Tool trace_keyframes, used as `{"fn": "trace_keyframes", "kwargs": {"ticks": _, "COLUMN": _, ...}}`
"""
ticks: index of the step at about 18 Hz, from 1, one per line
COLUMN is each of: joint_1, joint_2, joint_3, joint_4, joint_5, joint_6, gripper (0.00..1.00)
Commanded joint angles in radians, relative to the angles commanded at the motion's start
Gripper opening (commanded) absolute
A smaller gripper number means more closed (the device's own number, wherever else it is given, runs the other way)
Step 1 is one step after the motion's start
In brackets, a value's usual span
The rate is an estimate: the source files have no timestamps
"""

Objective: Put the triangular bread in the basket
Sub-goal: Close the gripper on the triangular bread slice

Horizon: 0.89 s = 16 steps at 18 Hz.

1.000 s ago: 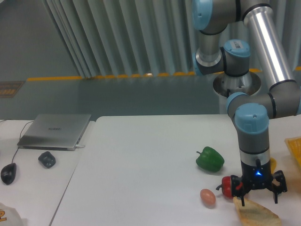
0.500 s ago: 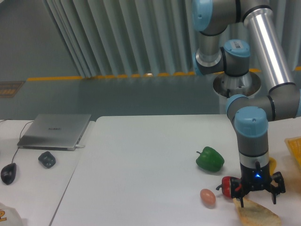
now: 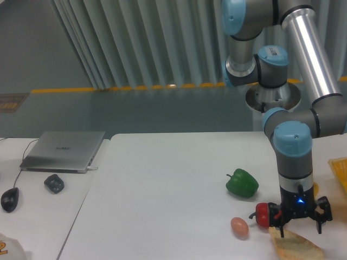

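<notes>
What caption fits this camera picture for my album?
Robot's open claw hovers over the tan-gold wedge of triangular bread, beside a small red pepper.

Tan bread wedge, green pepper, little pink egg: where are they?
Tan triangular bread wedge (image 3: 295, 246), fixed camera, speckled top.
Glossy green bell pepper (image 3: 242, 183), fixed camera, its body.
Small pinkish oval egg (image 3: 239, 227), fixed camera, its middle.

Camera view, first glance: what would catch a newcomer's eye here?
The big silver and blue arm dominates the right side, its gripper open, fingers spread just above the triangular bread at the bottom right edge. Beside it on the white table sit a red pepper, a green pepper and a small pinkish egg. A closed laptop lies far left.
</notes>
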Motion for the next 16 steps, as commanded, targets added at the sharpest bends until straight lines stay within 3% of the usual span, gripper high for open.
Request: {"fn": "trace_keyframes", "kwargs": {"ticks": 16, "joint_1": 0.000, "joint_2": 0.000, "joint_3": -0.005, "joint_4": -0.002, "joint_5": 0.002, "joint_6": -0.005, "gripper": 1.00}}
